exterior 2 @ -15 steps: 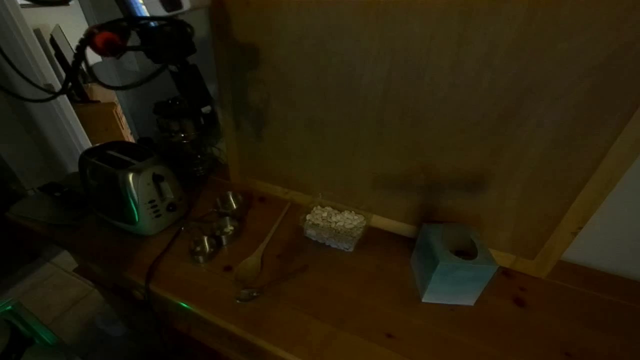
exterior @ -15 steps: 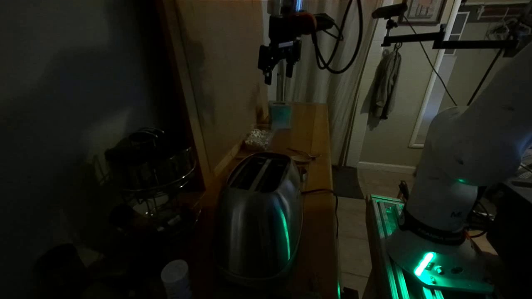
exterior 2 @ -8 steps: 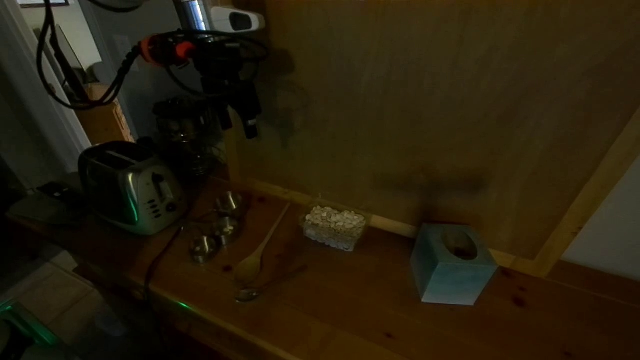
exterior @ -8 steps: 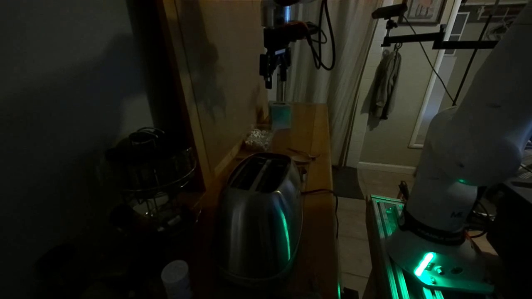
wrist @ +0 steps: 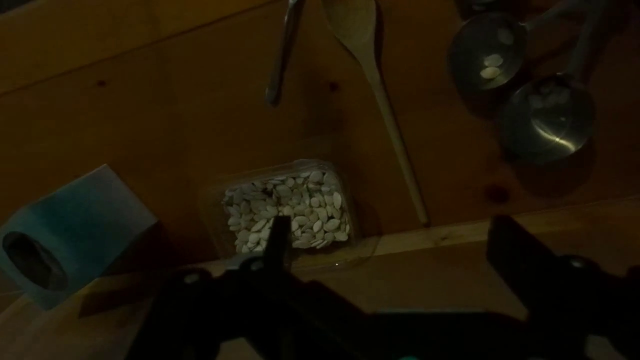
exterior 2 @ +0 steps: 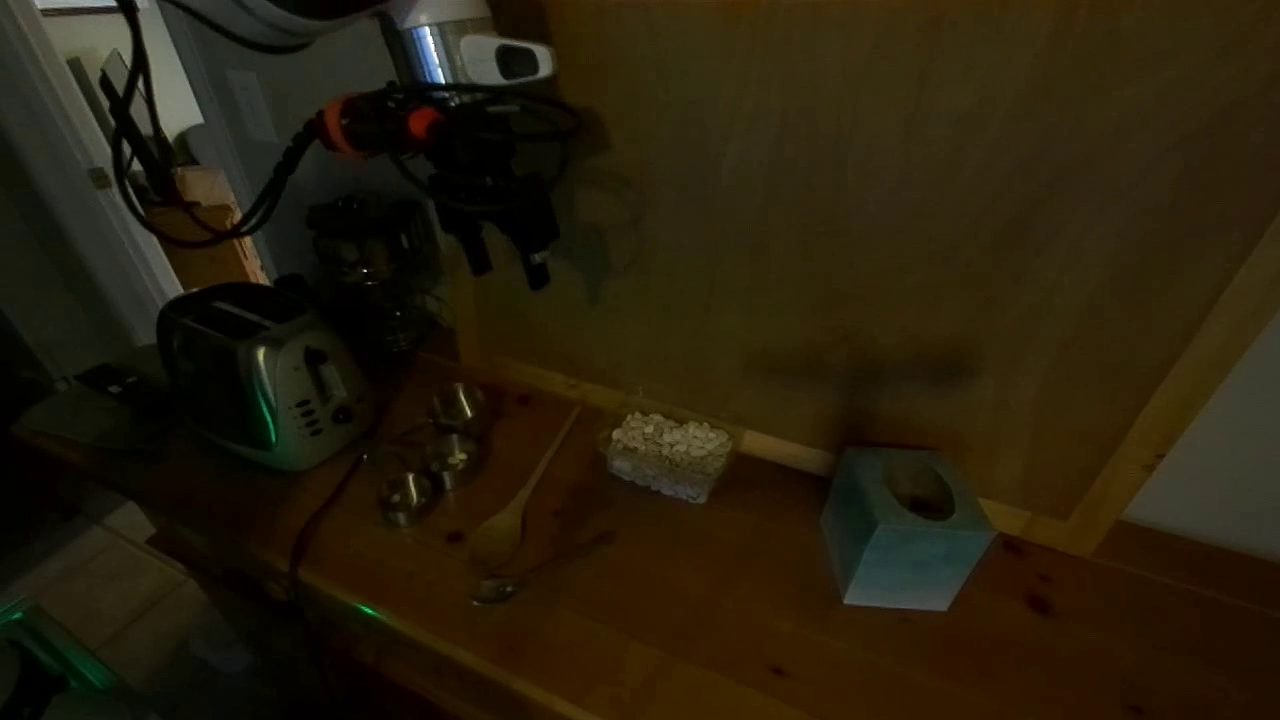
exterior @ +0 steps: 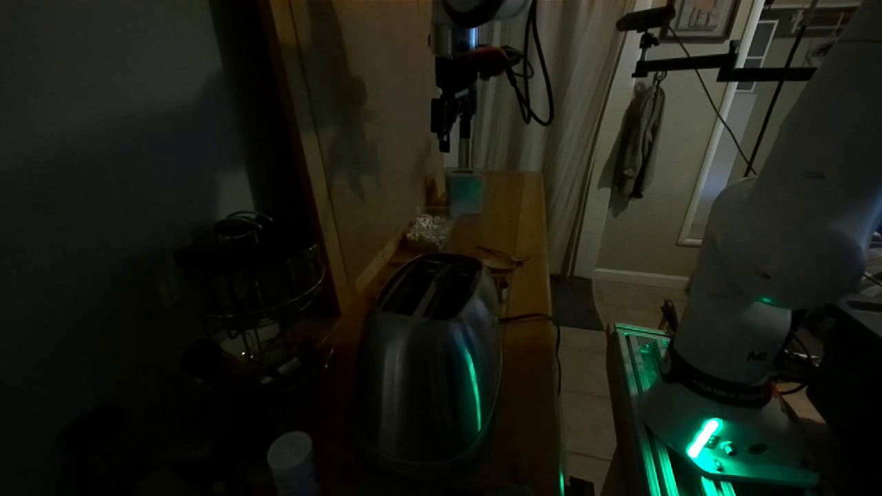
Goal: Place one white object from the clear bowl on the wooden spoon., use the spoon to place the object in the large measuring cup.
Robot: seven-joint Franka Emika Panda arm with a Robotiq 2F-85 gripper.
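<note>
Exterior views (both): a wooden counter (exterior 2: 700,640) bore a two-slot toaster (exterior 2: 265,385) and a blue-green tissue box (exterior 2: 905,535), while the Robotiq gripper (exterior 2: 510,271) hung above the counter with its fingers wide apart. Wrist view: a clear rectangular container (wrist: 314,164) stood between the tissue box and a wooden spoon (wrist: 371,67), which lay between the container and metal measuring cups (wrist: 550,135), with a metal spoon (wrist: 280,59) near the wooden spoon. White pumpkin seeds (wrist: 300,210), the task objects, were heaped in the container, and a few lay in at least one measuring cup.
</note>
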